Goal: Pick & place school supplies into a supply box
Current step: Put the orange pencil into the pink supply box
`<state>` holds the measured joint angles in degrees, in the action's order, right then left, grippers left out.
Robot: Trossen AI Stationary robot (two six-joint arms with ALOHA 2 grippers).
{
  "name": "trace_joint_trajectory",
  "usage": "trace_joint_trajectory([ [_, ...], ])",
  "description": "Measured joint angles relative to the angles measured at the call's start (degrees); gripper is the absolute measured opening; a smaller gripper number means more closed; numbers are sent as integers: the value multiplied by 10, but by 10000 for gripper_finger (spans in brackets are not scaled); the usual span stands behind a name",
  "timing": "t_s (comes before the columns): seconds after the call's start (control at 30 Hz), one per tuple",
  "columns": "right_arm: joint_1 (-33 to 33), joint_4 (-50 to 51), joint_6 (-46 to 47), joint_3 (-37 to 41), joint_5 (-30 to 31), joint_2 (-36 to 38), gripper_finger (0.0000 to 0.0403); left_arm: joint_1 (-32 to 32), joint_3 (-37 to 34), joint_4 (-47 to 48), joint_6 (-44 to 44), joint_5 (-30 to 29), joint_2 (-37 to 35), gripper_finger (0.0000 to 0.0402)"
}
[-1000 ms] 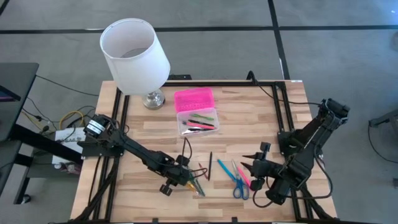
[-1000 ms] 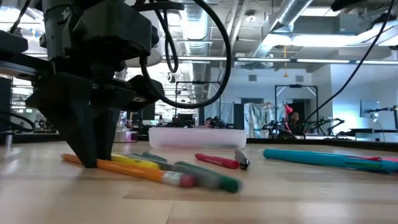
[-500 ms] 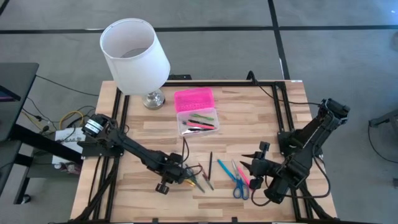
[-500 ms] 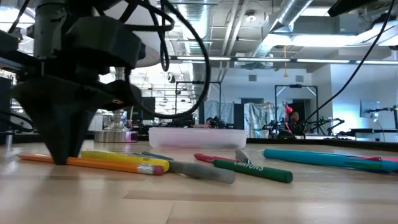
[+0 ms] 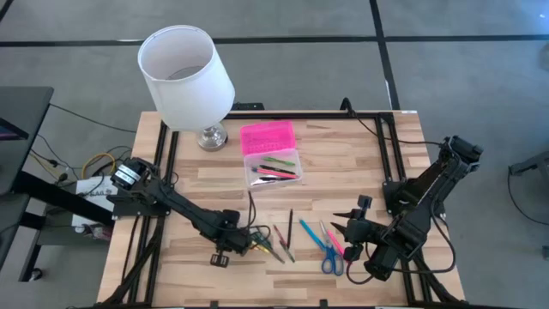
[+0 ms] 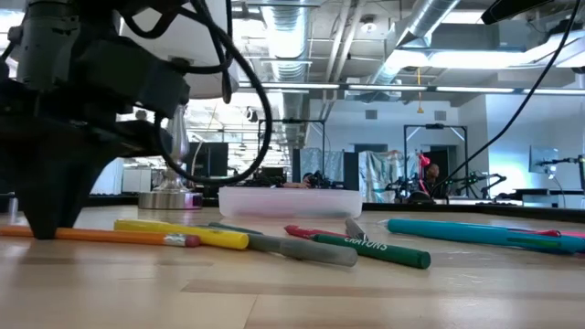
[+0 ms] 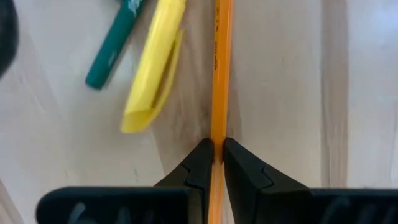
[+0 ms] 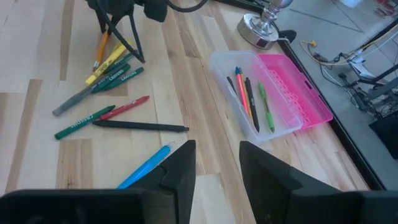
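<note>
The box (image 5: 271, 153) sits in the upper middle of the high view, with its pink lid (image 5: 267, 136) open flat beside the clear base. In the right wrist view, four thin pens (image 8: 249, 94) lie inside the base: green, black, orange and one dark one.

Low in the high view, the left gripper (image 5: 246, 243) pinches an orange pencil (image 7: 219, 74) on the table. The left wrist view shows both fingers pressed on the pencil, with a yellow marker (image 7: 153, 65) just beside it. In the low view, a green crayon (image 6: 370, 248) has writing that looks like "CRAYONS".

The right gripper (image 8: 216, 163) waits at the lower right of the high view, fingers spread. Blue scissors (image 5: 329, 256) lie near it. A white lamp (image 5: 185, 76) stands at the upper left.
</note>
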<state>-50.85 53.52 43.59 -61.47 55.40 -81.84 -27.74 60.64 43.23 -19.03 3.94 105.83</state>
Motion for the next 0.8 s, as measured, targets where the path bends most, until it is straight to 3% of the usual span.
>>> trace_joint_trajectory([
  [0.33,0,0,0,0,0,0,118,-16,7,48,-34,-24,1,15],
  [0.8,0,-1,0,0,0,0,118,-84,134,251,-72,-170,6,8],
])
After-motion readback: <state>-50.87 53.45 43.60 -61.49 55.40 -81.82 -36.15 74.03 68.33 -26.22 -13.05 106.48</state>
